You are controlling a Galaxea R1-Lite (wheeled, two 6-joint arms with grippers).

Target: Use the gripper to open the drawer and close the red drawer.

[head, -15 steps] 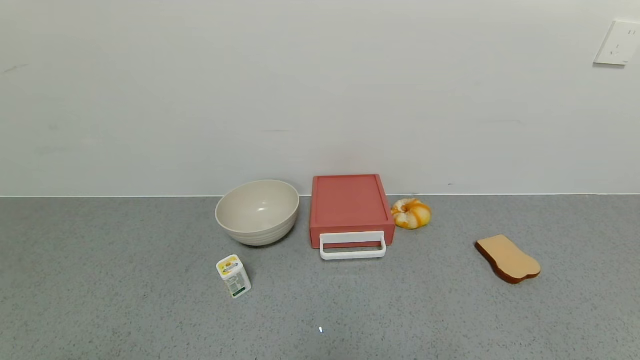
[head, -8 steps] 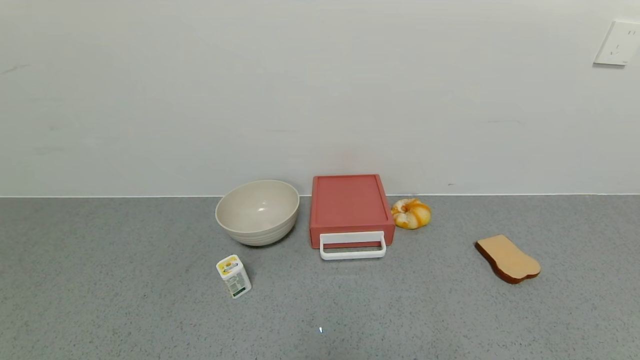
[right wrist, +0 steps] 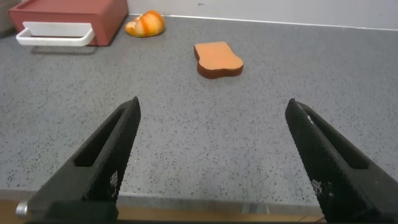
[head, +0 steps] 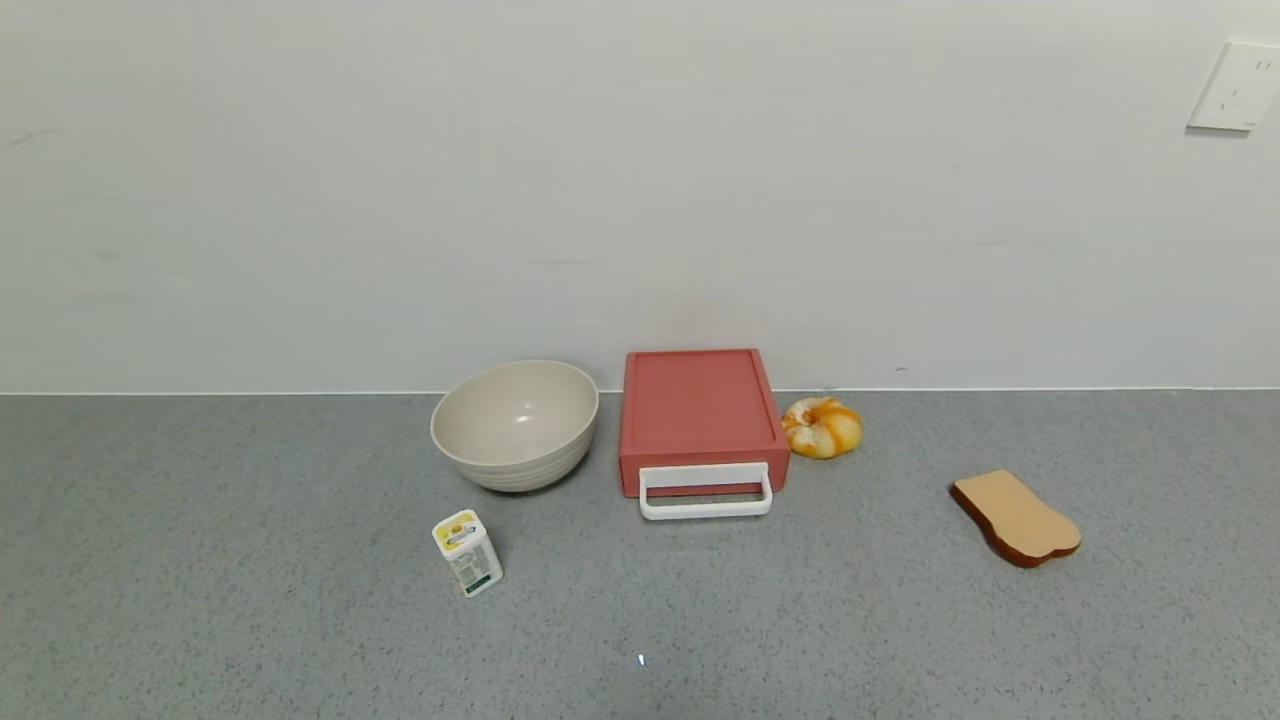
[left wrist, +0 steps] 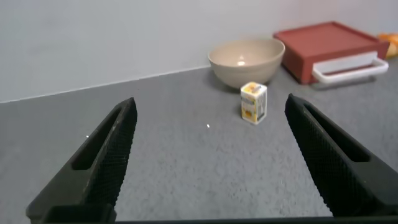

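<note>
The salmon-red drawer (head: 700, 405) stands shut against the back wall at the counter's middle, its white loop handle (head: 706, 491) facing me. It also shows in the left wrist view (left wrist: 329, 50) and in the right wrist view (right wrist: 68, 15). Neither arm shows in the head view. My left gripper (left wrist: 211, 109) is open and empty, fairly high over the counter, well short of the drawer. My right gripper (right wrist: 211, 106) is open and empty near the counter's front edge, also far from the drawer.
A beige bowl (head: 515, 423) stands just left of the drawer. A small white and yellow carton (head: 467, 552) stands in front of the bowl. An orange and white bun (head: 822, 426) lies right of the drawer. A toast slice (head: 1015, 518) lies farther right. A wall socket (head: 1236, 87) is at top right.
</note>
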